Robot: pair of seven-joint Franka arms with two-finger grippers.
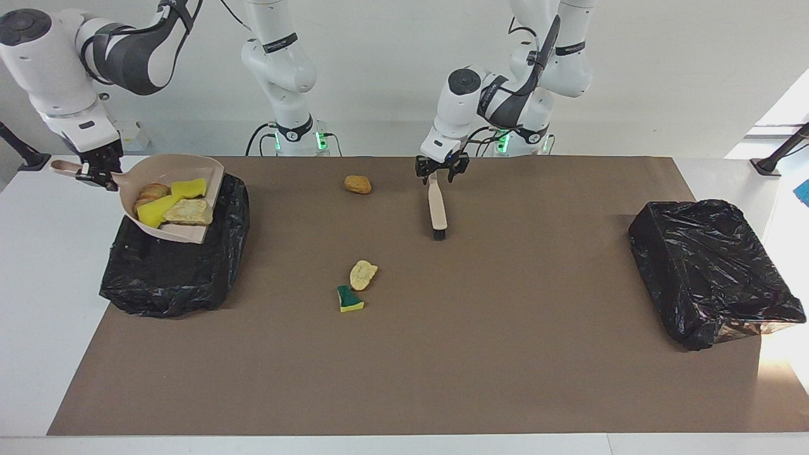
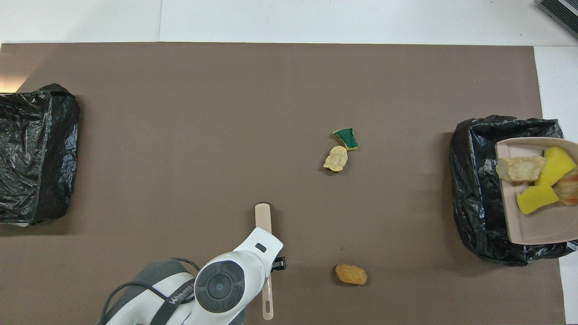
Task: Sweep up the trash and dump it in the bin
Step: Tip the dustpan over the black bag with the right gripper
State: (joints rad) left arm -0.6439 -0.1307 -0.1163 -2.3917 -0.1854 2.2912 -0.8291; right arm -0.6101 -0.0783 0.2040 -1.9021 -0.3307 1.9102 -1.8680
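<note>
My right gripper (image 1: 96,173) is shut on the handle of the beige dustpan (image 1: 208,165), held tilted over the black-bagged bin (image 1: 183,272) at the right arm's end. Yellow sponge pieces (image 1: 188,188) and bread chunks (image 1: 187,213) lie in the pan (image 2: 537,228). On the mat remain a green-topped sponge (image 1: 349,299), a tan chunk (image 1: 363,274) beside it, and a golden-brown chunk (image 1: 358,184) nearer to the robots. My left gripper (image 1: 442,174) is open just above the handle of the brush (image 1: 436,212), which lies on the mat.
A second black-bagged bin (image 1: 714,272) sits at the left arm's end of the brown mat (image 1: 505,354). In the overhead view the left arm's wrist (image 2: 253,257) covers part of the brush (image 2: 262,216).
</note>
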